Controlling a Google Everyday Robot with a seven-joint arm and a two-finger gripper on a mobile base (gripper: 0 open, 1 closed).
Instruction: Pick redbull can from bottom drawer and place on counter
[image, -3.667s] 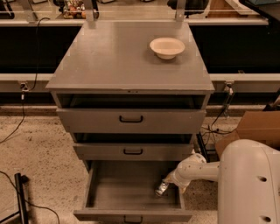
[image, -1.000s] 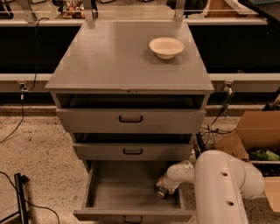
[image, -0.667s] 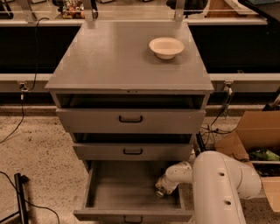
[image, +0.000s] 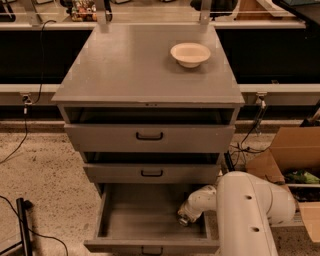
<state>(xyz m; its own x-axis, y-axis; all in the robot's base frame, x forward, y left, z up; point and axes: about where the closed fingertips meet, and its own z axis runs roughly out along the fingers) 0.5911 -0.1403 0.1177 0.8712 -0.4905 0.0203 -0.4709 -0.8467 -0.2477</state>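
Observation:
The bottom drawer (image: 142, 216) is pulled open, a deep plain grey box. My white arm reaches into its right side, and the gripper (image: 184, 218) is low at the drawer's right front corner. A small shiny silver end, the redbull can (image: 182, 220), shows at the gripper's tip; the rest of it is hidden by the wrist. The counter (image: 135, 65) is the flat grey top of the cabinet, well above the gripper.
A round cream bowl (image: 190, 54) sits at the counter's back right. Two shallower drawers (image: 150, 136) (image: 151, 173) stand slightly open above the bottom one. An open cardboard box (image: 290, 150) is on the floor to the right, and a black stand (image: 22, 225) with cables to the left.
The gripper has moved slightly left and lower inside the bottom drawer, down onto the can. My arm's body now covers less of the lower right.

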